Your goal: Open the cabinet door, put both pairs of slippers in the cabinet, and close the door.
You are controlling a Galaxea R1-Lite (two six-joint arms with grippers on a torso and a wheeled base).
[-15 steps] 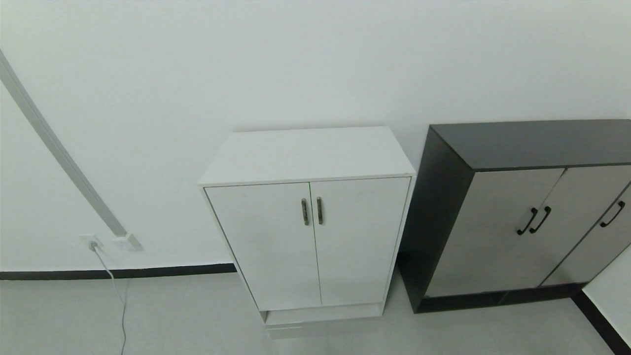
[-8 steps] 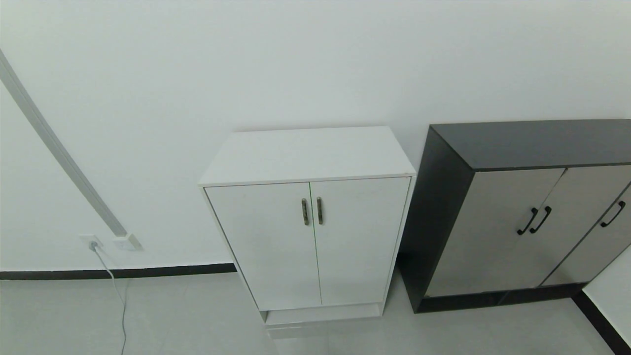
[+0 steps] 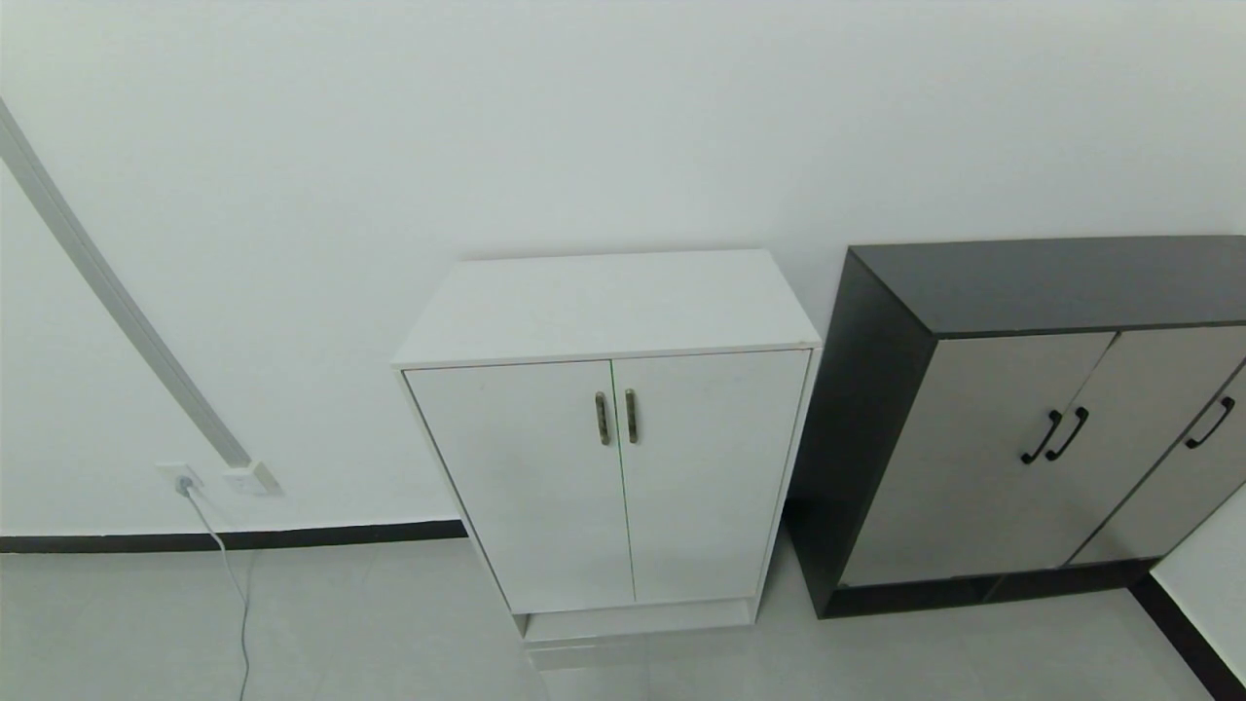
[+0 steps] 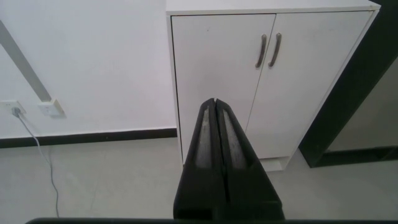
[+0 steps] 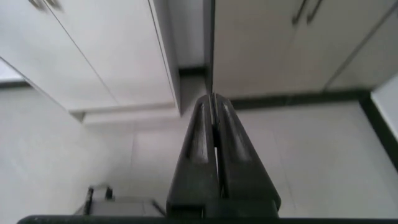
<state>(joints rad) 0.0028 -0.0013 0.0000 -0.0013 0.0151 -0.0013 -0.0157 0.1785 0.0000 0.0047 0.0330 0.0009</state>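
A white two-door cabinet (image 3: 608, 467) stands against the wall with both doors closed and two bronze handles (image 3: 616, 417) side by side at the centre seam. In the left wrist view the same white cabinet (image 4: 267, 74) and its handles (image 4: 268, 51) lie ahead, and my left gripper (image 4: 215, 107) is shut with nothing in it, held back from the doors. My right gripper (image 5: 214, 102) is shut and empty, held above the floor in front of the gap between the white cabinet (image 5: 93, 50) and the dark one.
A black cabinet (image 3: 1032, 409) with grey doors and black handles stands right of the white one. A wall socket (image 3: 180, 479) with a hanging cable (image 3: 229, 584) is at the left. Grey tiled floor (image 3: 292, 623) stretches in front.
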